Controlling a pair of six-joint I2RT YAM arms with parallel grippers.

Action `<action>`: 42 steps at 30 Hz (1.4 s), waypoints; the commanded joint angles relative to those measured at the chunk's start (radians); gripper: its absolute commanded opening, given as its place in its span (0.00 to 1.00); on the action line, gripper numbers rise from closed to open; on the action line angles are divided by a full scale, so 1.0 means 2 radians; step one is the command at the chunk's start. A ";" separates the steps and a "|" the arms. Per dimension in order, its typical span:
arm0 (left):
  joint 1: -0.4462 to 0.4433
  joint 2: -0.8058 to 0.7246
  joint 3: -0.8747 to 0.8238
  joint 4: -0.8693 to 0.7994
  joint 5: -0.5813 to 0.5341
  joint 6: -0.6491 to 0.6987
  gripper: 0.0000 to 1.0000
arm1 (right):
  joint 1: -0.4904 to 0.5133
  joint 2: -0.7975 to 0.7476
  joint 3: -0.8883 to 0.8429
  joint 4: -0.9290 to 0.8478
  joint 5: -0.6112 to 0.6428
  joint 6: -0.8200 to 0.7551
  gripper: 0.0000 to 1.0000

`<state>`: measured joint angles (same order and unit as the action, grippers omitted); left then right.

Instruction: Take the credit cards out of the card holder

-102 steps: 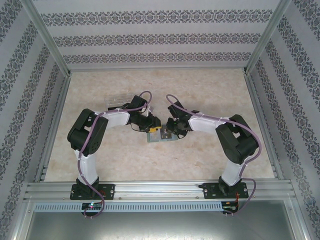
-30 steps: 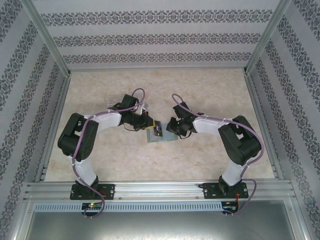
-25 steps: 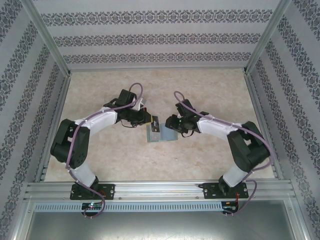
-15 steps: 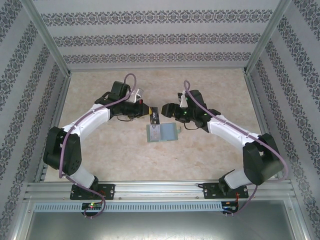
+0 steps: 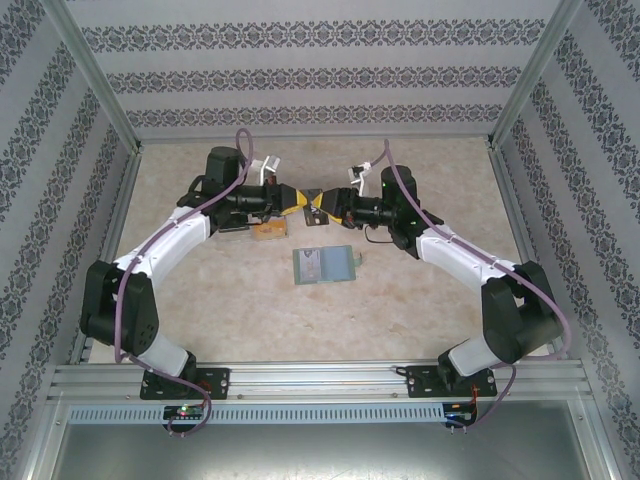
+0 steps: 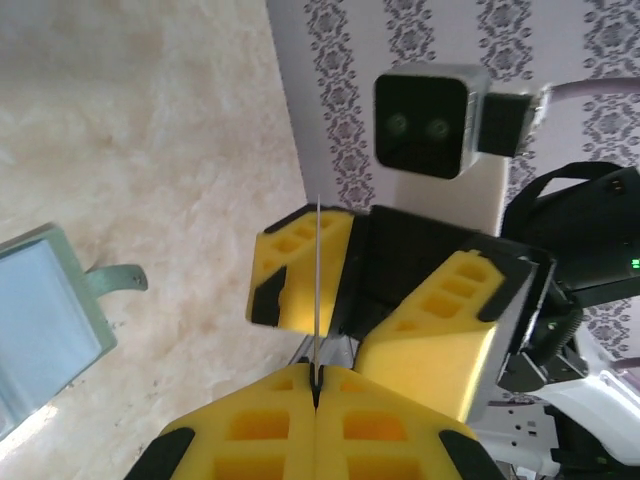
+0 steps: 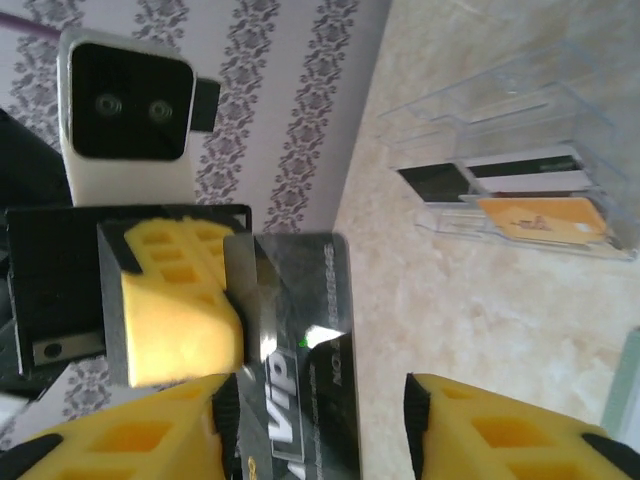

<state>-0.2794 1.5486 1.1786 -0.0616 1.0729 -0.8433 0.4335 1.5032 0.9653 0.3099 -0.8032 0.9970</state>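
A black credit card hangs in the air between both grippers, above the table's far middle. My left gripper is shut on the card's edge, which shows as a thin line. My right gripper faces it, open, its jaws either side of the black card; the card lies near one finger, with a gap to the other. The sage-green card holder lies open on the table, nearer the bases, with no gripper on it.
A clear plastic tray stands by the left arm, at the back left. It holds a black card, a whitish card and an orange card. Patterned walls close in the table.
Both arms rose and moved toward the back wall. The left gripper carried the black card away from the holder. The right gripper left the holder and opened around the card.
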 commanded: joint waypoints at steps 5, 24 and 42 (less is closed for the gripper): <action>0.005 -0.020 -0.036 0.121 0.001 -0.109 0.01 | 0.003 -0.012 -0.013 0.115 -0.023 0.071 0.12; -0.007 -0.037 -0.083 0.263 -0.029 -0.217 0.23 | 0.019 0.015 -0.020 0.177 0.034 0.172 0.04; 0.011 -0.019 0.053 -0.145 -0.132 0.100 0.00 | -0.016 0.028 -0.017 0.013 0.082 0.059 0.59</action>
<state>-0.2794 1.5040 1.1950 -0.0494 0.9073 -0.9226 0.4225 1.5410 0.9260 0.4606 -0.6945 1.2148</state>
